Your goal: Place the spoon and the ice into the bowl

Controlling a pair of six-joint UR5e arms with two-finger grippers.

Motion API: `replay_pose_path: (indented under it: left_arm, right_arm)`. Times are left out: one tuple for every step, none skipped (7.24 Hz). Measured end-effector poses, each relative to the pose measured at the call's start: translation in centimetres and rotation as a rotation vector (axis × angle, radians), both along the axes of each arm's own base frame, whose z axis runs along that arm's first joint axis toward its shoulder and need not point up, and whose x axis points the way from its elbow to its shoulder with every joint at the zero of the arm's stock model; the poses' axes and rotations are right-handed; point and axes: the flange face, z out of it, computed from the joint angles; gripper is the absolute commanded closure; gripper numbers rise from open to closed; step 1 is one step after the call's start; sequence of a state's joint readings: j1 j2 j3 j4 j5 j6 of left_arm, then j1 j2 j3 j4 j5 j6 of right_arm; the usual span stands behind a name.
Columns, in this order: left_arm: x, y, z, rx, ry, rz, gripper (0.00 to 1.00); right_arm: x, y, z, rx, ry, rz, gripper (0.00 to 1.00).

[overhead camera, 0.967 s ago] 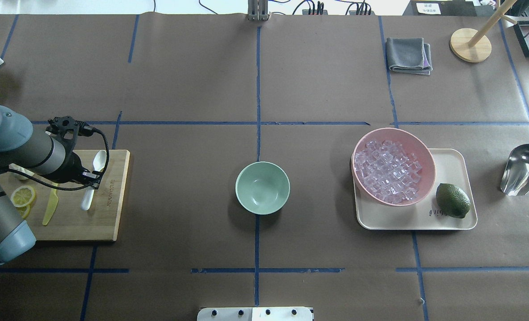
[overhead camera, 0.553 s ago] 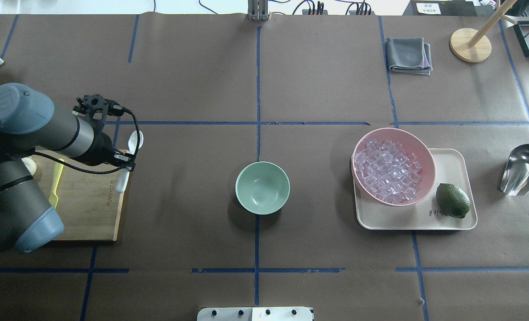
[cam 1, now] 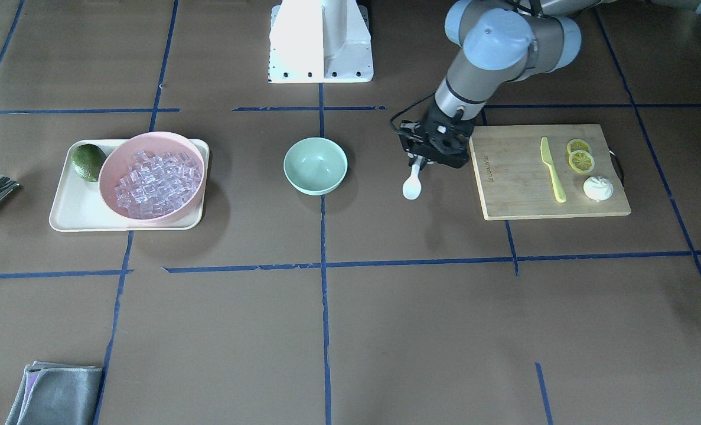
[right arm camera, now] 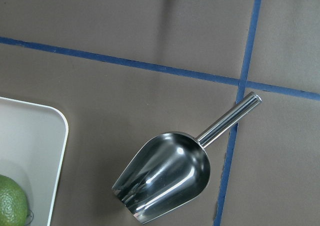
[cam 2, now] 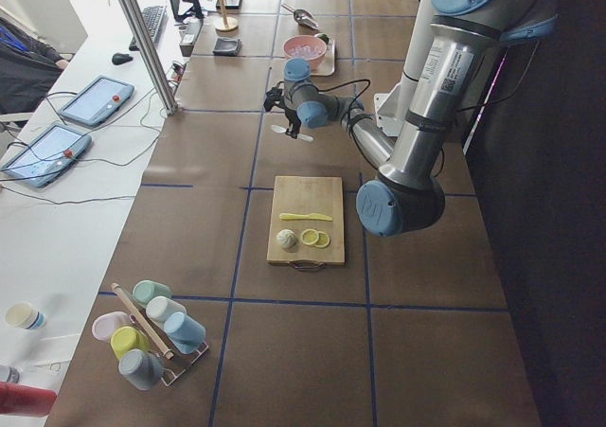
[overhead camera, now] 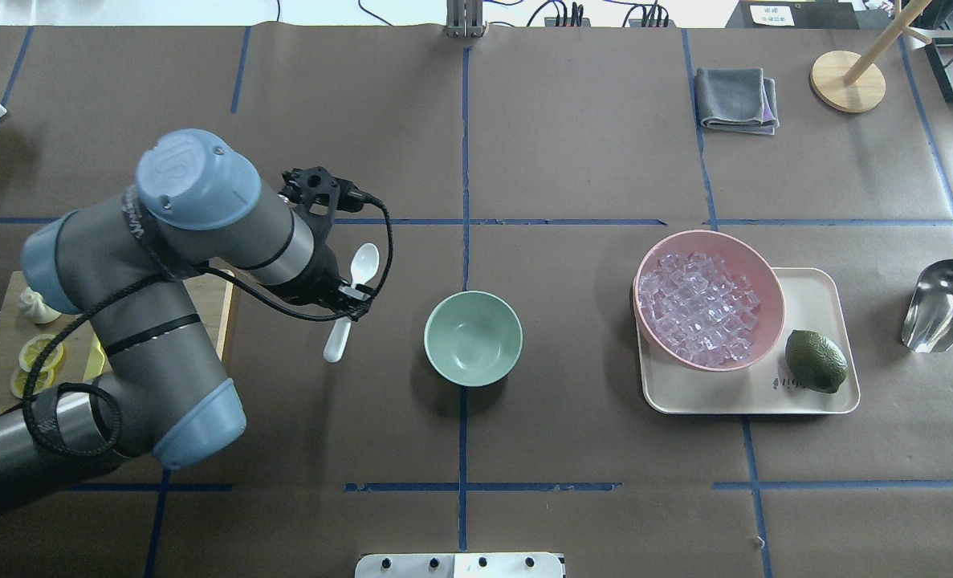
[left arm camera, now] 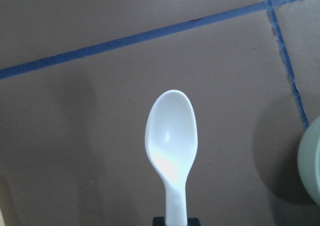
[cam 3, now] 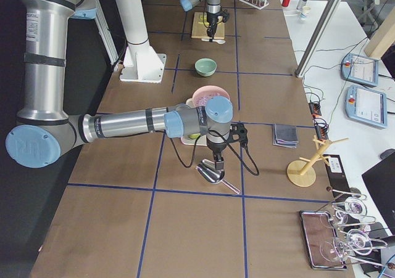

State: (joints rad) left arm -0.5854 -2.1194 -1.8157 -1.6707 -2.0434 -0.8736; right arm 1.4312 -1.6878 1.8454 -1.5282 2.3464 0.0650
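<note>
Front view: we see left arm stretched down past cutting board [cam 1: 515, 177]. Left gripper [cam 1: 428, 158] is clamped on handle of one spoon [cam 1: 412, 186], held between board and one mint bowl [cam 1: 315, 166]. Many cubes of ice [cam 1: 149, 180] fill one pink bowl [cam 1: 149, 143].
Right-side view: right gripper [cam 3: 217, 165] hangs over one scoop [cam 3: 210, 172]; it is empty, but we cannot tell if it is open or shut.

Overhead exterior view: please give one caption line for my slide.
Left tool holds the white spoon beside the empty mint-green bowl.

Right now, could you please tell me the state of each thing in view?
left gripper, shut on the spoon handle
spoon, held, not yet in the bowl
bowl, upright, empty
ice, all in the pink bowl
pink bowl, full, on the tray
scoop, lying empty
right gripper, above the scoop; open or shut unclear
</note>
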Motion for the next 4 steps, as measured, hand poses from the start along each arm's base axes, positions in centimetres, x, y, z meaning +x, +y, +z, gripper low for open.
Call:
replay_pose_path:
  left_arm:
    - [2.6, 1.5, -1.8, 0.008, -0.007, 0.009, 1.0]
    - [5.3, 2.1, -3.5, 0.018, -0.015, 0.009, 1.0]
    - [7.9, 1.9, -5.0, 0.016, -0.025, 0.007, 0.96]
    - [9.8, 1.6, -5.9, 0.01, -0.034, 0.008, 0.95]
  right_arm:
    - [0.0, 0.0, 0.0, -0.001, 0.0, 0.0, 0.0]
    - [0.0, 0.0, 0.1, -0.004, 0.0, 0.0, 0.0]
    - [0.0, 0.0, 0.4, -0.007, 0.001, 0.0, 0.0]
    - [0.0, 0.0, 0.5, -0.009, 0.002, 0.0, 0.0]
